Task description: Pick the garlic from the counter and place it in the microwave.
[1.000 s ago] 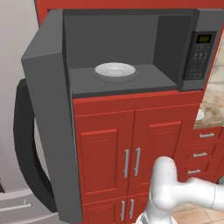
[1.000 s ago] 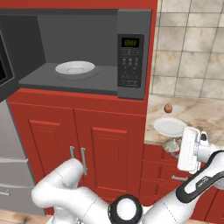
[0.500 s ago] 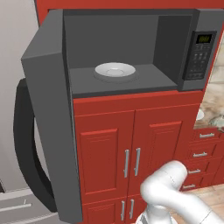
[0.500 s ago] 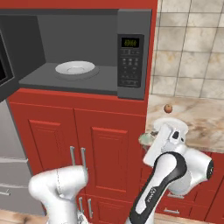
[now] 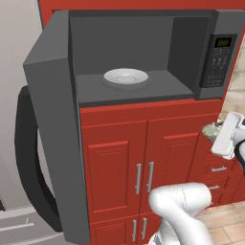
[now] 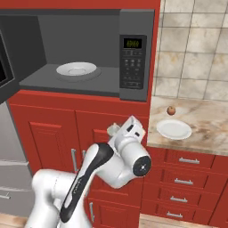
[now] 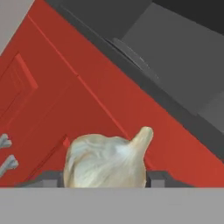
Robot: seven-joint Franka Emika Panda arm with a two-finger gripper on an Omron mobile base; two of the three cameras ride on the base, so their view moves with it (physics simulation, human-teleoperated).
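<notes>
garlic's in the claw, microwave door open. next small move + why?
Probably lift and carry it left toward the open microwave cavity. The claw is shut on the garlic, and in the hand view it sits below the cavity floor, facing the red cabinet doors. It likely has to clear that front edge before reaching in toward the plate inside.

Microwave (image 6: 133, 53): matt dark-grey shell, glossy black keypad. Cabinet doors (image 5: 143, 158) w/ smooth red lacquer, brushed-metal handles. Tabletop (image 6: 209, 116) in speckled beige stone; wall tiles (image 6: 196, 44) sim. stone, matt. Plate (image 6: 174, 129) glossy white glaze. Garlic (image 7: 107, 159) w/ papery, streaked off-white skin.
</notes>
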